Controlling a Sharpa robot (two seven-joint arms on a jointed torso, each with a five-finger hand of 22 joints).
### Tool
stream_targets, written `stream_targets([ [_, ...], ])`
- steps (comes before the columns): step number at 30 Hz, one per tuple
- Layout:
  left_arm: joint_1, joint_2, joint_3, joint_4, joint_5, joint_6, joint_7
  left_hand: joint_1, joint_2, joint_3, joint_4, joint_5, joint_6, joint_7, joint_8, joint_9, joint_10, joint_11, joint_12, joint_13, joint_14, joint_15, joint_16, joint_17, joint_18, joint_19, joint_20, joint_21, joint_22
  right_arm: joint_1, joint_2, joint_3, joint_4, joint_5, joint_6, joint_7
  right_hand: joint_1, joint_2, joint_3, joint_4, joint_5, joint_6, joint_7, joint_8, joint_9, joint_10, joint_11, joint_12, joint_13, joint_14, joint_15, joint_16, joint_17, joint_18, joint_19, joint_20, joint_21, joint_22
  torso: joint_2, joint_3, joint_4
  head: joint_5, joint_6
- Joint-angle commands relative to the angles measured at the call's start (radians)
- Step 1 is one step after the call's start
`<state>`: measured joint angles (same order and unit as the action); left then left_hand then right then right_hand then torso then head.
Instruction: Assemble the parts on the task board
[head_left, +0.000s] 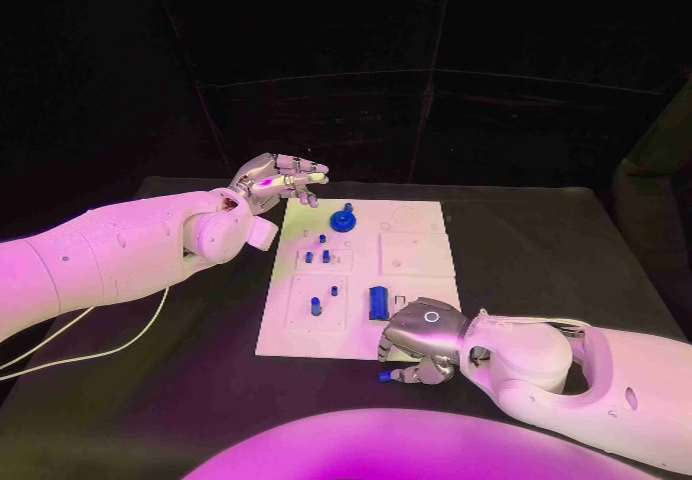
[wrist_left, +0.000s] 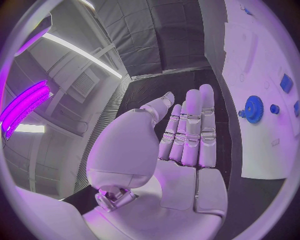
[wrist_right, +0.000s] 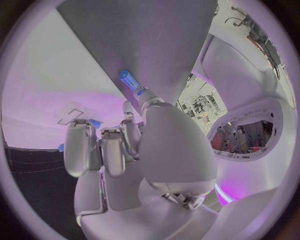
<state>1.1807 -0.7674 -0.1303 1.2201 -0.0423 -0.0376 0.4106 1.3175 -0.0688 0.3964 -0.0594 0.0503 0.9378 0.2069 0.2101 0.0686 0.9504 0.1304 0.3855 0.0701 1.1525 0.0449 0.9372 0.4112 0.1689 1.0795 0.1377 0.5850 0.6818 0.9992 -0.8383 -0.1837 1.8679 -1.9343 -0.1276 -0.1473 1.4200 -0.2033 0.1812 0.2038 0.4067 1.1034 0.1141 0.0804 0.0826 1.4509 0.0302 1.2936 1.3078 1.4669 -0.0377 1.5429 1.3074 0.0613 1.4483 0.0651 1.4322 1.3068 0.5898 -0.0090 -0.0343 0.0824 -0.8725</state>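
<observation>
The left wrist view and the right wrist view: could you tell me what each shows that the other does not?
Left wrist view alone: the open left hand beside a blue gear standing on the task board. Right wrist view alone: the right hand with a small blue peg at its fingertips. Both show the white task board.

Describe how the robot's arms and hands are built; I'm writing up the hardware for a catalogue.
Both arms are smooth, rounded white shells. The left hand and right hand are silver metal with segmented, many-jointed fingers and paler fingertip pads. The right hand's back carries a small round ring mark. A thin white cable trails from the left arm across the black table.
</observation>
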Motion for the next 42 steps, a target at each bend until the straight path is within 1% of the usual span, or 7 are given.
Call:
stream_targets([
  [1,0.002,0.001,0.001,0.0,0.003,0.013,0.002,0.001,0.001,0.0,-0.003,0.005,-0.006,-0.003,0.006,0.0,-0.005,0.002,0.003,-0.001,-0.005,-0.001,0.005,-0.001,0.013,0.0,0.005,-0.007,-0.001,0.001,-0.001,0.0,0.007,-0.005,0.02,-0.004,0.003,0.007,-0.01,-0.002,0.006,0.011,0.0,0.006,0.002,0.003,-0.002,0.005,0.086,0.095,-0.005,0.005,0.226,-0.005,0.005,-0.001,0.006,0.001,-0.001,-0.0006,0.0002,-0.002,0.0],
  [11,0.002,0.003,0.001,-0.002,0.003,0.013,0.002,0.001,0.001,0.0,-0.003,0.005,-0.006,-0.003,0.006,0.0,-0.005,0.002,0.003,-0.001,-0.005,-0.001,0.005,-0.001,0.013,0.0,0.005,-0.007,-0.001,0.001,-0.002,0.0,0.009,-0.003,0.045,-0.016,0.001,0.013,-0.021,-0.006,0.017,0.014,-0.001,0.008,0.003,0.003,-0.003,0.005,0.085,0.095,-0.006,0.005,0.225,-0.005,0.005,-0.002,0.005,0.001,-0.001,-0.0008,0.0011,-0.004,0.0],
  [20,0.002,0.004,0.001,-0.002,0.003,0.014,0.002,0.001,0.001,-0.001,-0.003,0.005,-0.007,-0.002,0.007,0.0,-0.006,0.002,0.004,-0.001,-0.005,-0.001,0.005,-0.001,0.013,0.0,0.005,-0.007,-0.001,0.0,0.005,-0.001,-0.004,0.002,0.085,-0.033,-0.007,0.03,-0.054,-0.01,-0.033,0.015,-0.002,0.01,0.004,0.003,-0.004,0.004,0.084,0.094,-0.006,0.004,0.224,-0.005,0.004,-0.003,0.004,-0.001,0.0,0.0001,0.0001,-0.002,0.0],
  [24,0.002,0.004,0.001,-0.002,0.003,0.014,0.003,0.001,0.001,-0.001,-0.003,0.005,-0.007,-0.002,0.007,0.0,-0.006,0.002,0.004,-0.001,-0.005,-0.001,0.005,-0.001,0.013,0.0,0.005,-0.007,-0.001,-0.001,0.008,-0.001,-0.008,-0.006,0.09,-0.04,-0.007,0.035,-0.064,-0.013,-0.05,0.015,-0.003,0.011,0.005,0.003,-0.004,0.004,0.084,0.094,-0.007,0.004,0.224,-0.005,0.005,-0.003,0.004,0.0,0.0,-0.0008,0.0007,-0.004,0.0],
  [35,0.001,0.005,0.001,-0.003,0.003,0.014,0.002,0.001,0.001,-0.001,-0.003,0.005,-0.007,-0.002,0.007,0.0,-0.006,0.002,0.004,-0.001,-0.005,-0.001,0.005,-0.001,0.013,0.0,0.005,-0.007,-0.001,-0.003,0.019,-0.002,-0.013,-0.02,0.106,-0.044,-0.005,0.041,-0.067,-0.014,-0.053,0.019,-0.004,0.013,0.006,0.003,-0.005,0.005,0.084,0.095,-0.007,0.004,0.224,-0.005,0.005,-0.003,0.004,0.0,0.001,0.0002,0.0009,-0.003,0.0],
  [38,0.001,0.005,0.001,-0.003,0.003,0.015,0.002,0.001,0.001,-0.001,-0.003,0.005,-0.007,-0.002,0.007,0.0,-0.006,0.002,0.004,-0.001,-0.005,-0.001,0.005,-0.001,0.013,0.0,0.005,-0.007,-0.001,-0.004,0.021,-0.008,-0.012,-0.027,0.109,-0.045,-0.004,0.042,-0.068,-0.015,-0.055,0.02,-0.004,0.014,0.006,0.003,-0.005,0.005,0.084,0.094,-0.007,0.004,0.224,-0.005,0.005,-0.003,0.004,0.0,0.001,-0.0003,0.0006,-0.004,0.0],
  [42,0.001,0.007,0.001,-0.004,0.003,0.015,0.002,0.001,0.001,-0.001,-0.003,0.005,-0.007,-0.002,0.007,0.0,-0.006,0.002,0.004,-0.001,-0.005,-0.001,0.005,-0.001,0.013,0.0,0.005,-0.007,-0.001,-0.005,0.024,-0.028,-0.008,-0.046,0.11,-0.048,-0.009,0.042,-0.075,-0.014,-0.06,0.02,-0.004,0.014,0.006,0.003,-0.005,0.005,0.084,0.094,-0.007,0.004,0.224,-0.005,0.004,-0.003,0.003,-0.001,-0.001,-0.0008,-0.0001,-0.005,0.0],
])
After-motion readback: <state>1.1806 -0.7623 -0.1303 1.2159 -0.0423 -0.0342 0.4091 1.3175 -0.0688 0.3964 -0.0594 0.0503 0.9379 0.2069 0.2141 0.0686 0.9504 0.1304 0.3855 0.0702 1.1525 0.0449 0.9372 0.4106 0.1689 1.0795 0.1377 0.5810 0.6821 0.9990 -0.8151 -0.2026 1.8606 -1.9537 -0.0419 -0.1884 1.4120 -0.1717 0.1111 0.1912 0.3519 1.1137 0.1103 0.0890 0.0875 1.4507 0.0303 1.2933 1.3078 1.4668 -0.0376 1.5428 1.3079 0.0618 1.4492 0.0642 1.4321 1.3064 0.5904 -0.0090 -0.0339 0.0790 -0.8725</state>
